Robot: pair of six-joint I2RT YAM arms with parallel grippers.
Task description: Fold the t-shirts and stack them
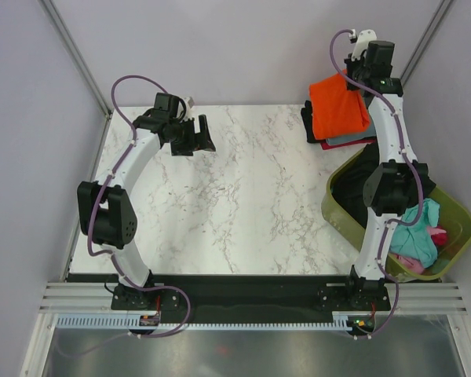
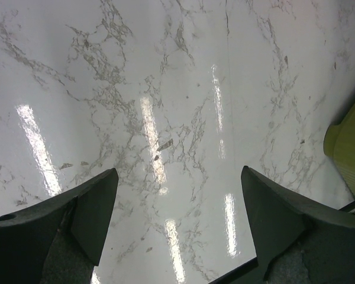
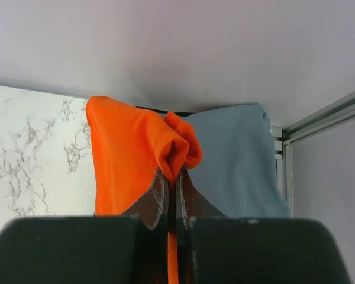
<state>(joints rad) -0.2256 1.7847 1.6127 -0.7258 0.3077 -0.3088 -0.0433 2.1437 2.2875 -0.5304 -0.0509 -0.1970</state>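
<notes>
– T-shirts, from the arm bases outward: where do they lie?

– Nearest, on the right, an olive-green basket overhangs the table edge. A teal shirt lies crumpled inside, with a pink shirt against it.

– And the middle of the marble?

– Only the left gripper is there, towards the far left. Its wrist view shows the two dark fingers spread wide with bare tabletop between them, and a corner of the basket at the right edge.

– So the rest is at the back?

– Yes, a pile in the far right corner. An orange shirt is on top. A black shirt shows at the pile's left side, and a red shirt and a grey-blue shirt peek out at its near edge.

– The right gripper?

– Over that pile, clamped. Its wrist view shows the fingers pressed together on a bunched fold of orange cloth, the grey-blue one flat just beside it, next to the wall.
</notes>
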